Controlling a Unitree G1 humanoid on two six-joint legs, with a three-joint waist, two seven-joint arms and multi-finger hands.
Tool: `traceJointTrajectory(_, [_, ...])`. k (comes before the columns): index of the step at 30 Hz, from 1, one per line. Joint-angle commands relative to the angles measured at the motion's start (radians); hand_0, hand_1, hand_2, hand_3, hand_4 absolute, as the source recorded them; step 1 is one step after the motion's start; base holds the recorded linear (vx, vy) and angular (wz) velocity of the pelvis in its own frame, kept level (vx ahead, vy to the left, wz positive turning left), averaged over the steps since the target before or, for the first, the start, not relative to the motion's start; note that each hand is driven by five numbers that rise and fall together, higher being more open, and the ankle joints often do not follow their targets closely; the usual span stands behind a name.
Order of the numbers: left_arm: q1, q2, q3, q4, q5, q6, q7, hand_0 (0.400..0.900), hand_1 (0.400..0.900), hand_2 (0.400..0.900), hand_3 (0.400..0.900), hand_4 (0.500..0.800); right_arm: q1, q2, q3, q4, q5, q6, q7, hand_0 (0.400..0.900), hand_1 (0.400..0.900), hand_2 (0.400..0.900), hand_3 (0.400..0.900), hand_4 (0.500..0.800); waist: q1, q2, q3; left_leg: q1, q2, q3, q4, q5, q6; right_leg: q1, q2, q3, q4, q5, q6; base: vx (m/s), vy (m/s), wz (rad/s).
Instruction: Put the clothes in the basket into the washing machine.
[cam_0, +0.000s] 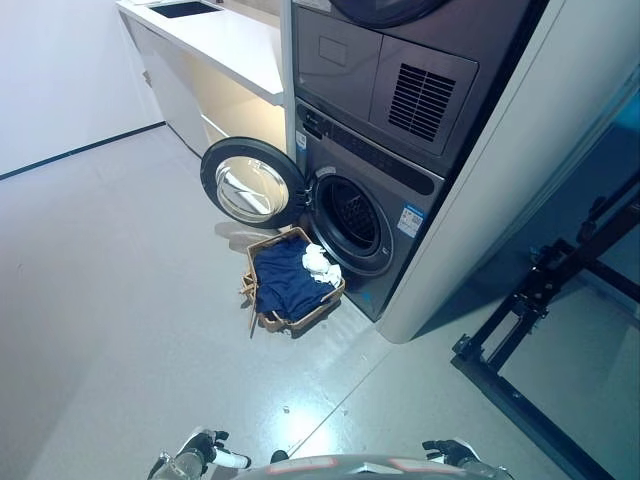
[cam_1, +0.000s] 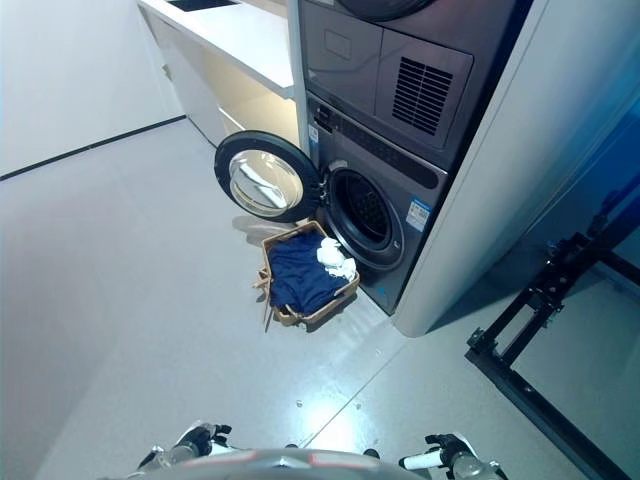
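A brown wicker basket (cam_0: 300, 322) stands on the grey floor right in front of the washing machine (cam_0: 400, 190). It holds dark blue clothes (cam_0: 283, 281) with a white cloth (cam_0: 320, 264) on top at the side nearest the machine. The machine's round door (cam_0: 250, 183) is swung open to the left, and the dark drum opening (cam_0: 350, 214) shows just behind the basket. My left hand (cam_0: 212, 450) and right hand (cam_0: 447, 452) sit low at the bottom edge of the view, far from the basket and holding nothing.
A second grey appliance (cam_0: 400, 70) is stacked above the washing machine. A white counter (cam_0: 235, 40) runs along the wall at the left of it. A white side panel (cam_0: 500, 200) and a black metal frame (cam_0: 535, 300) stand at the right.
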Motion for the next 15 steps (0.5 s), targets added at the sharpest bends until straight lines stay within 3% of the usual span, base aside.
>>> traceJointTrajectory(1, [-0.044,0.018,0.069,0.065,-0.01,0.001,0.0,0.9,0.9,0.9,0.9,0.8,-0.005,-0.014,0.062,0.062,-0.033,0.008,0.003,0.9,0.9,0.9,0.9,0.8,0.003,-0.01,-0.01,-0.009,0.021,-0.035,0.0,-0.071,-0.06,-0.007,-0.037,0.014,0.006,-0.009,0.068,0.03,-0.004,0.04])
traceJointTrajectory(9, [-0.048,0.02,0.074,0.069,-0.019,0.009,0.014,0.9,0.9,0.9,0.9,0.8,-0.013,-0.023,0.055,0.055,-0.022,0.009,0.004,0.9,0.9,0.9,0.9,0.8,0.007,-0.014,0.0,-0.028,0.013,-0.049,0.0,-0.068,-0.05,-0.022,-0.043,0.007,0.021,-0.013,0.07,0.03,0.025,0.09])
traceJointTrajectory(15, [-0.061,0.036,0.085,0.063,-0.018,0.012,0.025,0.9,0.9,0.9,0.9,0.8,-0.022,-0.038,0.036,0.077,-0.028,0.014,-0.001,0.9,0.9,0.9,0.9,0.8,0.013,-0.007,0.03,-0.034,-0.014,-0.072,0.0,-0.077,-0.008,-0.101,-0.068,0.017,0.215,-0.043,0.073,0.05,0.127,0.11])
